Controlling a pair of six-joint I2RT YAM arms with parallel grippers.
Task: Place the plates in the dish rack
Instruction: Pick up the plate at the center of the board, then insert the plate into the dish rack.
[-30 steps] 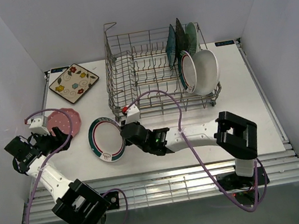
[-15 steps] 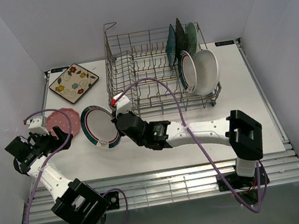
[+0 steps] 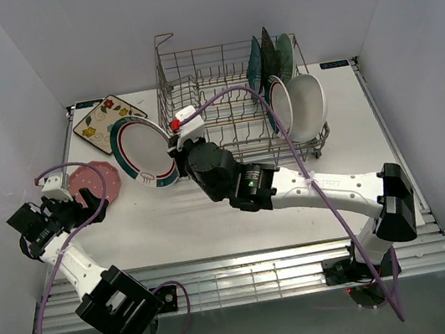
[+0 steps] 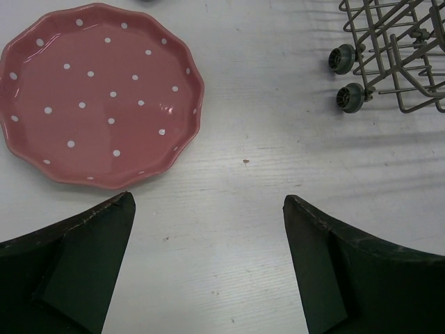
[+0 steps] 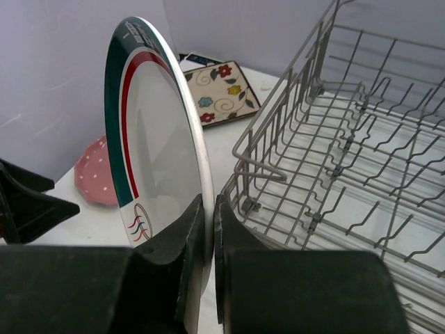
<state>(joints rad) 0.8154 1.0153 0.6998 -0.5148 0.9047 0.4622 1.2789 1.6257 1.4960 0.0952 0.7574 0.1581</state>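
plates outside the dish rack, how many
3: the cream floral plate lying far left, the pink dotted plate lying nearer on the left, and the green-rimmed plate held upright by the right gripper beside the dish rack. None looks hidden.

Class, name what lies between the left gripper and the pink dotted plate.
Only a bare strip of white table separates the open left gripper from the pink dotted plate, as the left wrist view shows.
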